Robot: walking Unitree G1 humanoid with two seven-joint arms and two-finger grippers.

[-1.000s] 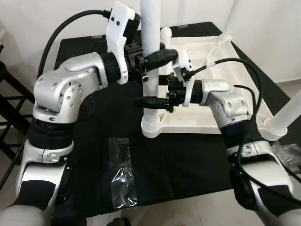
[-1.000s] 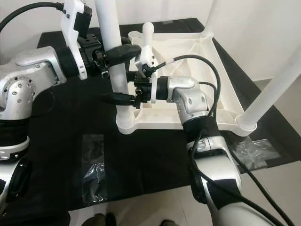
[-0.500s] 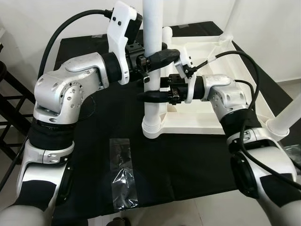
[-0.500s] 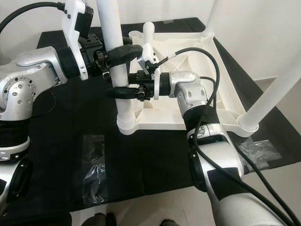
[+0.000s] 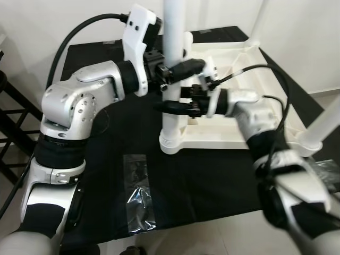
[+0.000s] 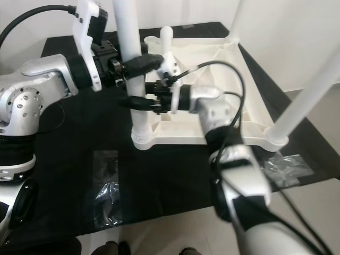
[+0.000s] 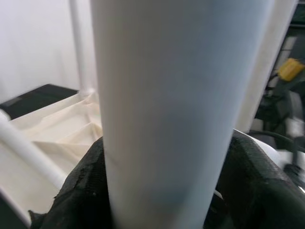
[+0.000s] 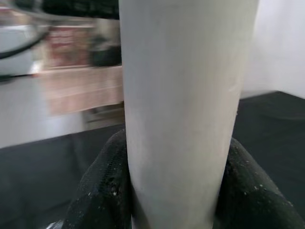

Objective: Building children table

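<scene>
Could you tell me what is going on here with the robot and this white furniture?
The robot is putting together a small white plastic table that lies upside down on a black cloth. Both grippers are closed around the near-left table leg, which stands upright in its corner socket: the left gripper higher up, the right gripper just below it. Two more legs stand in other corners, and empty plastic bags lie on the cloth.

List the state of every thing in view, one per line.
Near table leg: upright, seated in tabletop's corner socket.
Tabletop: upside down on black cloth.
Left gripper: jaws shut on near table leg.
Right gripper: jaws shut on it, lower.
Plastic bag: empty, flat.
</scene>
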